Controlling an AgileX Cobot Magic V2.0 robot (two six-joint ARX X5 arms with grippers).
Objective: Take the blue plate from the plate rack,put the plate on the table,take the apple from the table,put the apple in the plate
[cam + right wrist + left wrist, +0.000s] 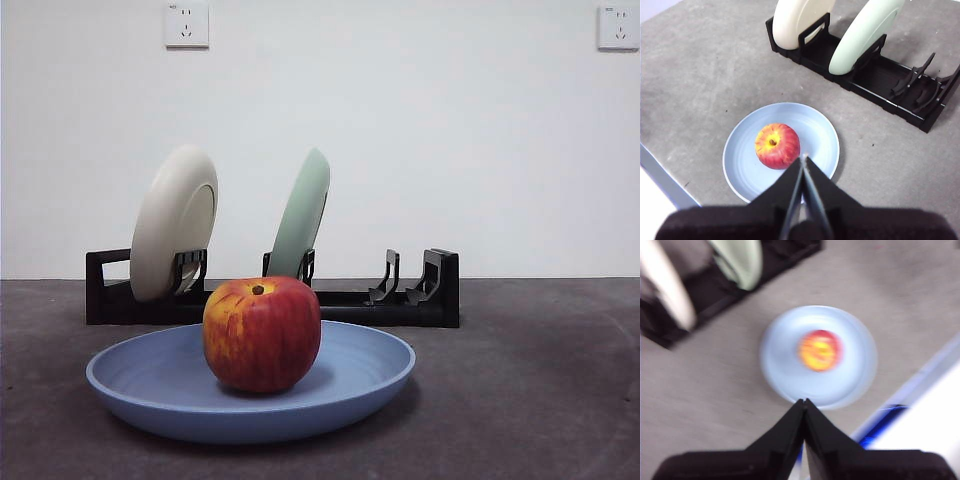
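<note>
The apple (262, 334) sits upright, stem dimple up, in the middle of the blue plate (160, 385), and the blue plate lies flat on the counter (540, 390) just in front of the plate rack (440, 295). Judged from this layout, every step of the task looks done: plate out of the rack, plate down, apple in it. Nothing seems left but for the arms to stay clear.

The plate rack holds a cream-white plate (172, 222) and a pale green plate (300, 215) behind the apple, each leaning in its slot; the slots at the end beyond the green plate stand bare.

The left pincer (804, 402) hovers above the blue plate's rim with its jaws pressed together, pinching nothing (that view is blurred). The right pincer (804, 159) likewise hangs above the plate beside the apple, jaws pressed together and empty.
</note>
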